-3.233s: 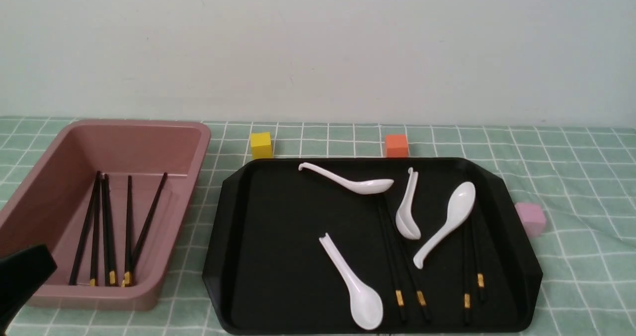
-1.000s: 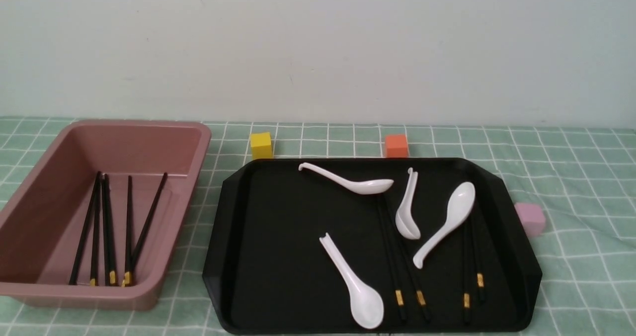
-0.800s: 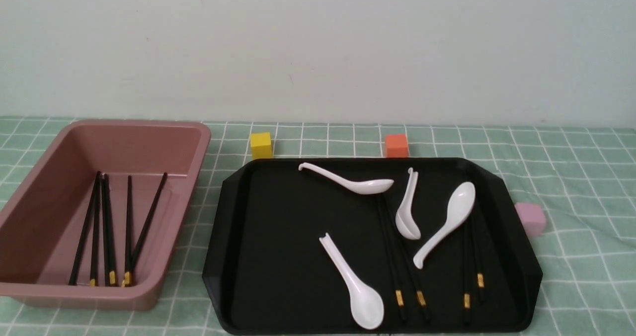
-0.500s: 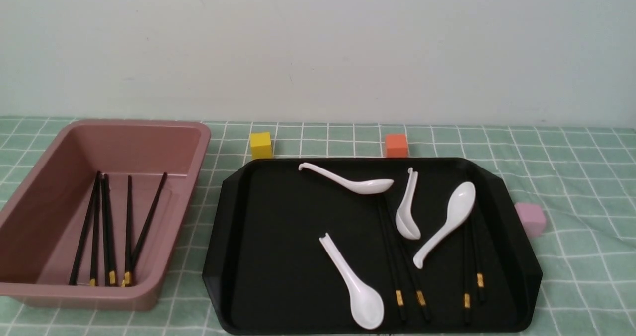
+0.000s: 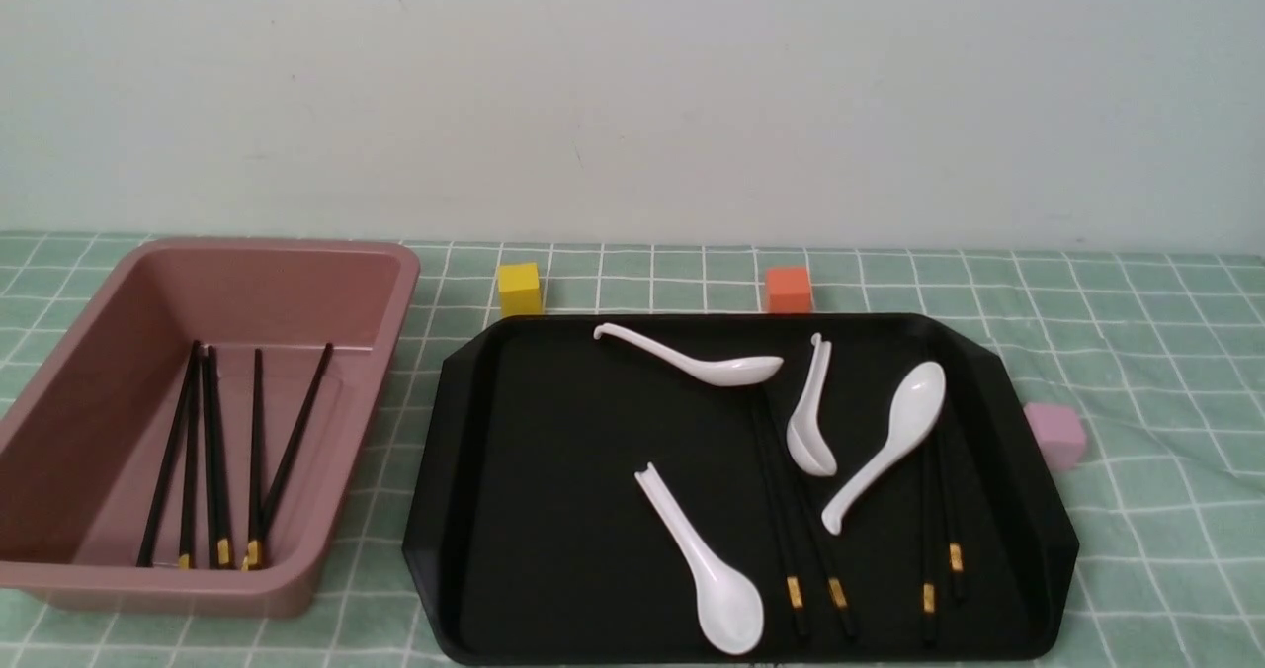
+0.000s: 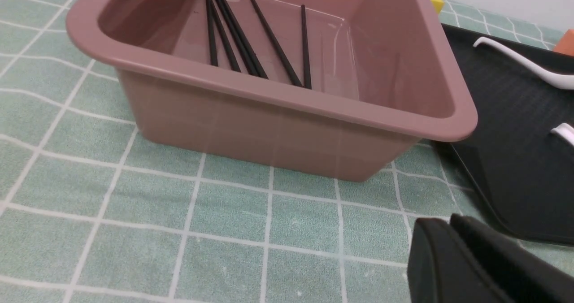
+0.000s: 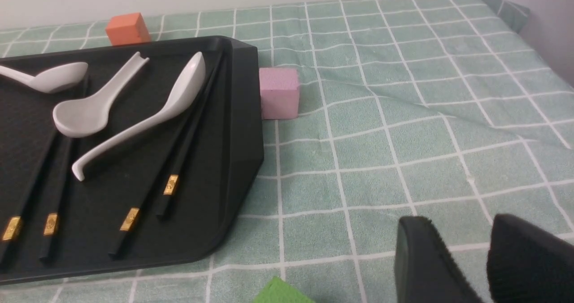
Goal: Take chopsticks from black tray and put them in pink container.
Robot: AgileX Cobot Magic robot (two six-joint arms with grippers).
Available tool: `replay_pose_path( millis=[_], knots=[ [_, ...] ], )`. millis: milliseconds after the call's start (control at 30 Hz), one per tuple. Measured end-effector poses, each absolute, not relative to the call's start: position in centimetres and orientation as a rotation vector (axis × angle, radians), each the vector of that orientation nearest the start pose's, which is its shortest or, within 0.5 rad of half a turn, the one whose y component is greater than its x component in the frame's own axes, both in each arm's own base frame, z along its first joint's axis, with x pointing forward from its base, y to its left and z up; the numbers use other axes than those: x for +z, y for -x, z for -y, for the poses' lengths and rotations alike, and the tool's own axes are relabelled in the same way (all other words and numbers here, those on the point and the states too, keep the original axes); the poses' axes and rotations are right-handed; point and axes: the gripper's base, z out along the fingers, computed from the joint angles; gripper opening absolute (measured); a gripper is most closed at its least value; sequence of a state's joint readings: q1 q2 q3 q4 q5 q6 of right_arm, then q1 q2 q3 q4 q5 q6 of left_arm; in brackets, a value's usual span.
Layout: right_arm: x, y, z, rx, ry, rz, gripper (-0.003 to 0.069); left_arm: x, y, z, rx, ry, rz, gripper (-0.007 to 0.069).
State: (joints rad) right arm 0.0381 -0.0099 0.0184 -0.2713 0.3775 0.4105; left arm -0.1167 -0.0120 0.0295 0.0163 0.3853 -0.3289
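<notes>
The black tray (image 5: 553, 470) lies in the middle of the table with two pairs of black, gold-banded chopsticks (image 5: 791, 510) on its right half, partly under white spoons. The right wrist view shows the right-hand pair (image 7: 179, 159) beside the tray's rim. The pink container (image 5: 296, 292) stands to the tray's left with several chopsticks (image 5: 212, 451) inside. Neither gripper appears in the front view. My left gripper (image 6: 450, 220) hovers over the cloth near the container's front corner, shut and empty. My right gripper (image 7: 459, 224) is open over the cloth to the right of the tray.
Several white spoons (image 5: 726, 599) lie on the tray over the chopsticks. A yellow cube (image 5: 520, 288) and an orange cube (image 5: 789, 290) sit behind the tray, and a small pink cube (image 5: 1054, 435) sits by its right rim. A green object (image 7: 282, 294) shows near my right gripper.
The dark left gripper tip at the front view's lower left 3.2 s ago has left that view. Nothing has moved in the last second.
</notes>
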Motion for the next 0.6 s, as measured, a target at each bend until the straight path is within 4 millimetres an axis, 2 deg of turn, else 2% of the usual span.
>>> replay_pose_path(
  millis=[600],
  knots=[
    [17.48, -5.26, 0.70, 0.044, -0.179, -1.847, 0.0240, 16.93, -5.20, 0.55, -0.288, 0.191, -1.887, 0.0066]
  ],
)
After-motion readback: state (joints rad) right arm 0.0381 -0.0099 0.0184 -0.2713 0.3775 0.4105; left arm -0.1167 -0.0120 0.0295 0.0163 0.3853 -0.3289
